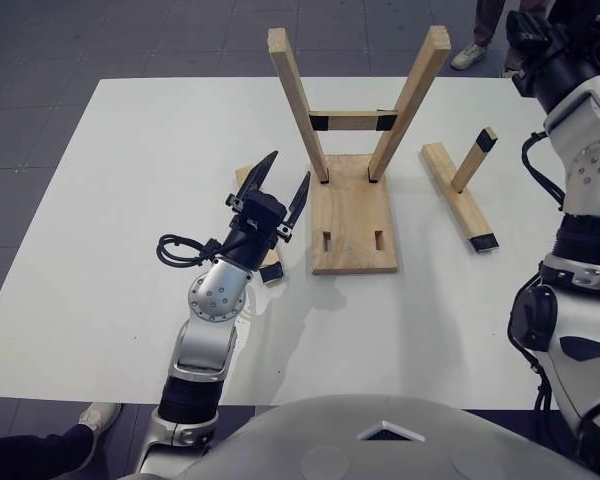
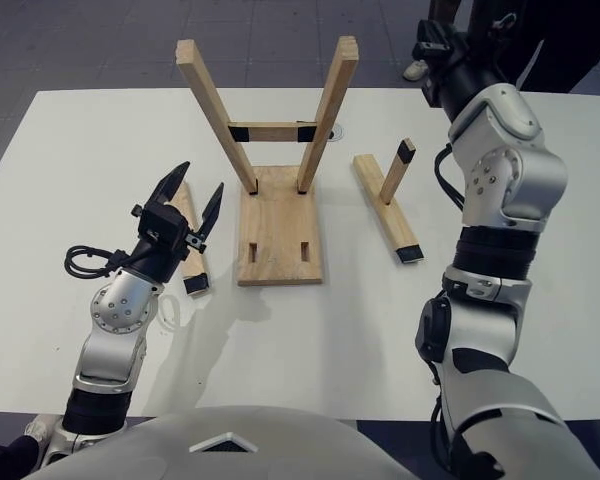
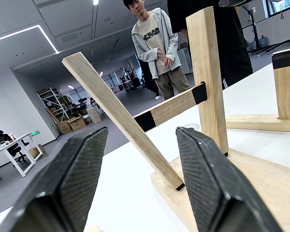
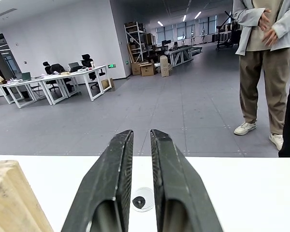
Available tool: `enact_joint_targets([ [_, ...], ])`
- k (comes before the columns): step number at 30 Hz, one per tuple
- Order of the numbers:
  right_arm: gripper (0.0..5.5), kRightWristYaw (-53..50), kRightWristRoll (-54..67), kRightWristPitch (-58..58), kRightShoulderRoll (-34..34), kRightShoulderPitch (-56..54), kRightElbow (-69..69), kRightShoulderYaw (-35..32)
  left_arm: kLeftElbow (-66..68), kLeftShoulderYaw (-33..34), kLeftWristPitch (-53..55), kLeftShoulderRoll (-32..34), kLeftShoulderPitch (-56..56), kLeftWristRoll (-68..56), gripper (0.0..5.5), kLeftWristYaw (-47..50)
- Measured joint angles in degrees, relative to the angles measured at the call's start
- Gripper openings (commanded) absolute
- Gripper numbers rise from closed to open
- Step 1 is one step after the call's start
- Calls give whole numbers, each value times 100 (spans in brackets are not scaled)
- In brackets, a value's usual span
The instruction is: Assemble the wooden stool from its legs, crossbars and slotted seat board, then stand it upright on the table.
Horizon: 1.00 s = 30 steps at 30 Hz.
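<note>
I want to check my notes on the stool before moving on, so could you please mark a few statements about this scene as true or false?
1. Two legs joined by a crossbar stand in the far end of the seat board. True.
2. Every slot in the seat board is filled. False: the two near slots are empty.
3. The left gripper has its fingers open and holds nothing. True.
4. The right gripper is holding a leg. False: it holds nothing.
5. The loose leg to the right of the board has nothing attached. False: a short crossbar stands up from it.
</note>
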Motion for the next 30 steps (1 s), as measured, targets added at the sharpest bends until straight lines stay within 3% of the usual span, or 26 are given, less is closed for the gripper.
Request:
enact_joint_targets([
  [17, 63, 85, -379, -403, 166, -262, 71, 117, -6, 10, 1, 1, 20, 1, 262, 5],
  [21, 63, 222, -542, -411, 92, 229, 62, 243, -9, 6, 1, 1, 46, 1, 262, 5],
  [24, 63, 394, -792, -741, 15, 751, 584, 369, -13, 0, 2, 3, 112, 4, 262, 9],
  [30, 63, 662, -848, -1134, -119, 597, 1227, 341, -15, -29, 4, 5, 133, 0, 262, 8],
])
